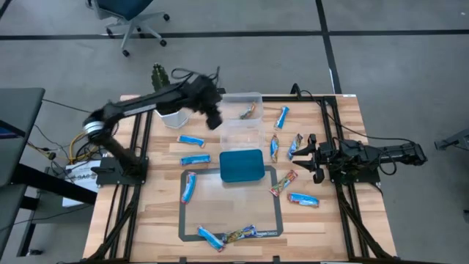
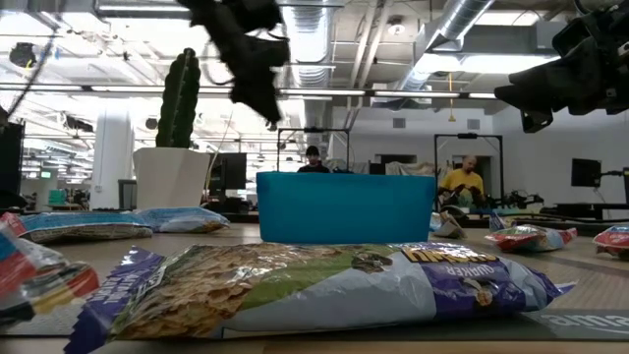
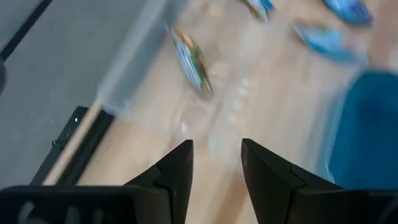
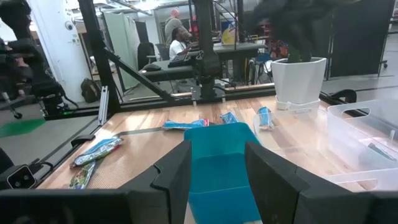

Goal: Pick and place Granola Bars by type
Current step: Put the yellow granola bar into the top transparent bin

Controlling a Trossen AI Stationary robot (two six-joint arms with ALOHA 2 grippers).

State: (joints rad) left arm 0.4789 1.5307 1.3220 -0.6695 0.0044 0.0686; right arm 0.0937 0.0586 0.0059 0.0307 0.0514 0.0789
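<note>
Left gripper [image 1: 214, 119] hovers empty over the clear bins [image 1: 242, 121], fingers apart; right gripper [image 1: 306, 155] waits, open.

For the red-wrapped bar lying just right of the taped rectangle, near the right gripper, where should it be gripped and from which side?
Judging from the high view, the red-wrapped bar lies flat and diagonal on the table, apart from its neighbours. Best come straight down from above and pinch its middle across the narrow width, fingers turned square to its long axis. The right gripper sits open close by.
</note>
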